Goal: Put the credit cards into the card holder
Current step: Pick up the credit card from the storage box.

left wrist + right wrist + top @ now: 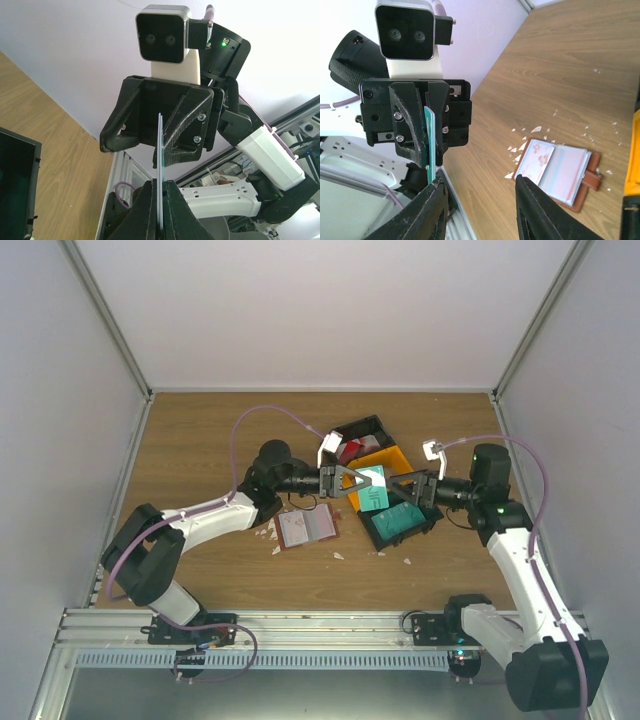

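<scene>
My left gripper [357, 483] is shut on a teal credit card [373, 488] and holds it in the air above the bins. The card shows edge-on in the left wrist view [160, 150] and in the right wrist view [431, 142]. My right gripper [406, 488] is open and faces it, its left finger [432, 210] close to the card's free edge, not gripping it. The reddish-brown card holder [307, 528] lies open on the table, with a pale pinkish-white card [536, 161] in its left pocket. A red-and-white card [350, 450] lies in the far black bin.
A black bin [372, 426], an orange bin [395, 455] and a nearer black bin [428, 525] with something teal inside stand right of the card holder. Small white scraps [268, 530] lie round the holder. Both arms meet over the bins.
</scene>
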Robot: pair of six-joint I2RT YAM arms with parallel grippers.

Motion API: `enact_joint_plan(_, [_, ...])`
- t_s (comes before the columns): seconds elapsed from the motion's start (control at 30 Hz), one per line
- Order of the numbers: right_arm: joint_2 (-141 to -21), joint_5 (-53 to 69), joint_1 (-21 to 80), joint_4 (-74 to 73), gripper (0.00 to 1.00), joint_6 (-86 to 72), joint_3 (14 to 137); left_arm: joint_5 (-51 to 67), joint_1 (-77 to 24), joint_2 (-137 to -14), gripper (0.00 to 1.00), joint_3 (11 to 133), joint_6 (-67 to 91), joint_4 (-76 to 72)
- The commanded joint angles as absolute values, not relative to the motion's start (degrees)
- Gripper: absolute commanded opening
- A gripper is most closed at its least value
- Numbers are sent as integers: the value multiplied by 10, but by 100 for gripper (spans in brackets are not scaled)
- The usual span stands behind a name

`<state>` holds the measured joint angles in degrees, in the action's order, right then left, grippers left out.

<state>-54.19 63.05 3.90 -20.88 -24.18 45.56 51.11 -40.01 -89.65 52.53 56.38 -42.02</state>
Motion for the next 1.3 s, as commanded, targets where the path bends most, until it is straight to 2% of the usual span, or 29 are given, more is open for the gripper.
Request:
enact_joint_plan(0.0, [-521,634,35,-193,42,-240,459,482,-397,-878,0,523,543,-412])
enact_joint_plan(0.17, [-516,637,35,-191,45,-236,458,482,-397,-882,0,523,546,-413])
enact_joint_plan(0.43, [-523,635,34,-192,36,-234,456,481,-397,-884,0,522,548,-412])
enact_joint_plan(0.73, [-529,644,34,-191,34,-234,448,495,-398,-888,0,525,553,-426])
enact_joint_plan(0.93, [-535,650,35,-194,27,-229,445,507,-399,-892,0,525,559,-437])
enact_joint_plan(1.27, [-542,661,37,-197,27,-223,440,519,-404,-902,0,531,567,-446])
